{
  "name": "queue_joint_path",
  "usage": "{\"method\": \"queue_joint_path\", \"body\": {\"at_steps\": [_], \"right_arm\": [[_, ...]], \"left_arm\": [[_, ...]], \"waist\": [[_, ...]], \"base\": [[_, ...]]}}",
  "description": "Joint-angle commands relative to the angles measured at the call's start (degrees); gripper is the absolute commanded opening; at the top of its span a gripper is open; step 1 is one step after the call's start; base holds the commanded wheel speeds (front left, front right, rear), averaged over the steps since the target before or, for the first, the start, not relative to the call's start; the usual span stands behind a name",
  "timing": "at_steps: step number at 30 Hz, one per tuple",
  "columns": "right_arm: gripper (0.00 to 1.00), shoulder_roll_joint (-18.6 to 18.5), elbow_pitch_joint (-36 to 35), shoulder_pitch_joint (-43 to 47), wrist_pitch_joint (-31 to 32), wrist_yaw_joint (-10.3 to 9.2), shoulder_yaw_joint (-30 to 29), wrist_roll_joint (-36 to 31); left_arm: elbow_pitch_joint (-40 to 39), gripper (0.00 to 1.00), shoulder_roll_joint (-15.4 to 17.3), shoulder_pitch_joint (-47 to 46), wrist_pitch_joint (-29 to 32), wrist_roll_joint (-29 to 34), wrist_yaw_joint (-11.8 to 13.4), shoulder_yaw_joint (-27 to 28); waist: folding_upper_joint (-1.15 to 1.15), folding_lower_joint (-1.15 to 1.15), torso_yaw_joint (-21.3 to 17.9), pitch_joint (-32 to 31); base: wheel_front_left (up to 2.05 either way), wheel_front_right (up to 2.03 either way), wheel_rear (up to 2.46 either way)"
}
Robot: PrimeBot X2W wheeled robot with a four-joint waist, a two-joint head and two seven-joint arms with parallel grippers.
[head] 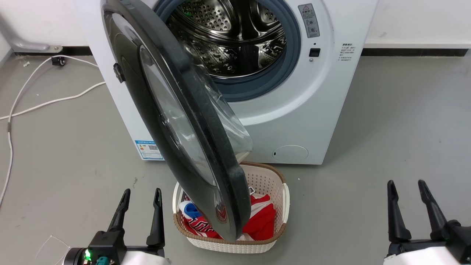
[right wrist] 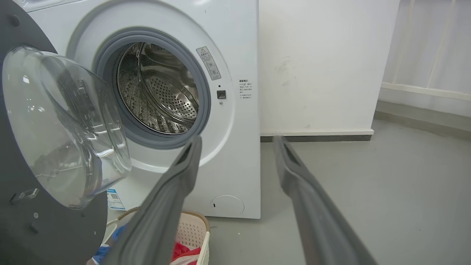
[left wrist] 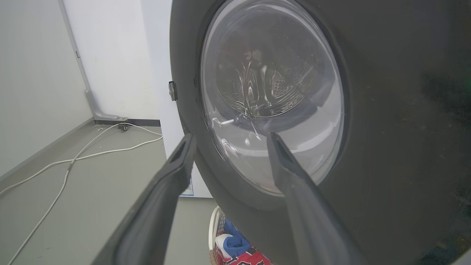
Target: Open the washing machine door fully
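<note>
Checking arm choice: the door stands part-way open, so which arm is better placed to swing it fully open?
Probably the right. The right claw faces the inner glass side of the washing machine door, so a push would open it further; the left claw faces its outer side.

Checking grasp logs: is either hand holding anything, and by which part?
Nothing is held. The left hand and the right hand are both open and empty, clear of the washing machine door, which stands partly open.

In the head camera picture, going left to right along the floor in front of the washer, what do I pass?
white cable → left gripper → laundry basket → right gripper
</note>
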Motion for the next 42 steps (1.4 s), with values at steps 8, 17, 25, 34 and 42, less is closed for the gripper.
{"method": "queue_joint_path", "body": {"at_steps": [8,17,25,34,42], "right_arm": [[1.0,0.09,1.83,0.56,-0.11,-0.01,-0.51,2.07],[1.0,0.09,1.64,0.56,-0.12,-0.01,-0.49,2.56],[1.0,0.1,1.2,0.36,-0.12,-0.01,0.06,2.39],[1.0,0.1,1.06,0.76,-0.12,-0.01,0.87,2.51],[1.0,0.1,1.07,0.97,-0.12,-0.01,1.16,2.46]], "left_arm": [[0.1,1.0,-0.06,0.03,-0.13,0.52,-0.2,0.27],[-0.86,0.02,-0.06,-0.05,-0.14,0.83,1.18,1.05],[-4.33,0.0,-0.06,-2.09,-0.13,2.75,1.19,3.0],[-15.62,0.0,1.32,-7.55,-0.13,5.33,0.15,3.83],[-24.39,0.0,0.94,-10.91,-0.13,6.91,-1.59,-3.32]], "waist": [[0.0,0.0,-0.04,-0.26],[0.0,0.0,-0.17,-0.18],[0.0,0.0,-0.18,-0.26],[0.0,0.0,-0.46,-0.38],[0.0,0.0,-0.97,-0.87]], "base": [[0.0,0.0,0.0],[0.0,0.0,0.0],[0.0,0.0,0.0],[0.0,0.0,0.0],[0.0,0.0,0.0]]}}
